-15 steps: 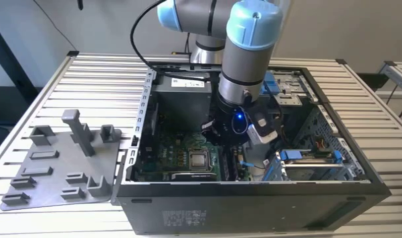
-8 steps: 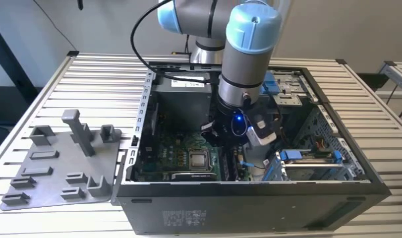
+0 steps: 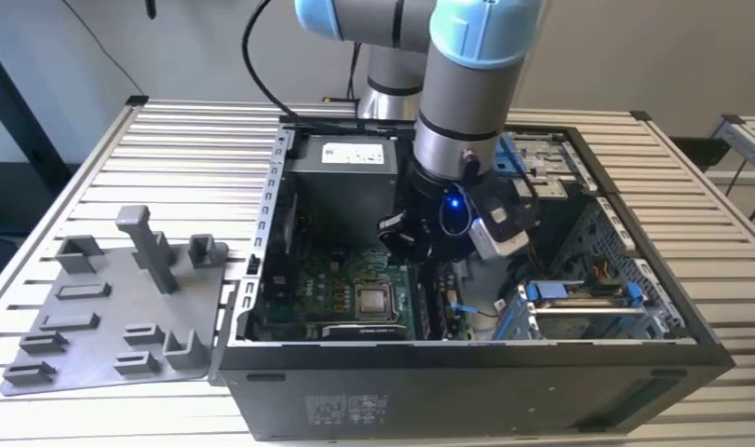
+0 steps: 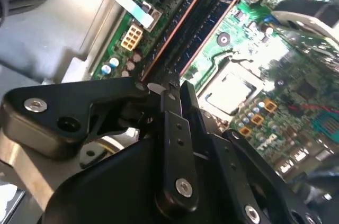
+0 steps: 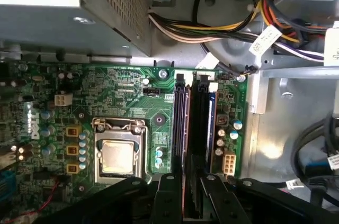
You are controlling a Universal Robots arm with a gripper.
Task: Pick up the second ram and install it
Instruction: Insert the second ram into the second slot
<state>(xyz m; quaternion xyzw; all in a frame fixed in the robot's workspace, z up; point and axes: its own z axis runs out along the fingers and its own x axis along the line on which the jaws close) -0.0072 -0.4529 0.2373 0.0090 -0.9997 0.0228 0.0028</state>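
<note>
My gripper [image 3: 437,265] is down inside the open computer case [image 3: 477,391], over the memory slots on the green motherboard [image 5: 122,91]. In both wrist views its black fingers close around the middle of the second ram [image 5: 199,123], a long dark board standing on edge along a slot. In the second wrist view the gripper [image 4: 169,89] sits at the middle of the second ram [image 4: 197,28]. Close beside it, another dark strip with a copper edge [image 5: 180,123] runs parallel. I cannot tell how deep the held board sits in its slot.
The metal processor socket [image 5: 117,155] lies beside the slots. The grey power-supply box [image 5: 69,1] and a bundle of coloured cables [image 5: 228,23] crowd the slots' far end. A grey holder tray [image 3: 116,307] with upright posts lies on the slatted table at the exterior view's left.
</note>
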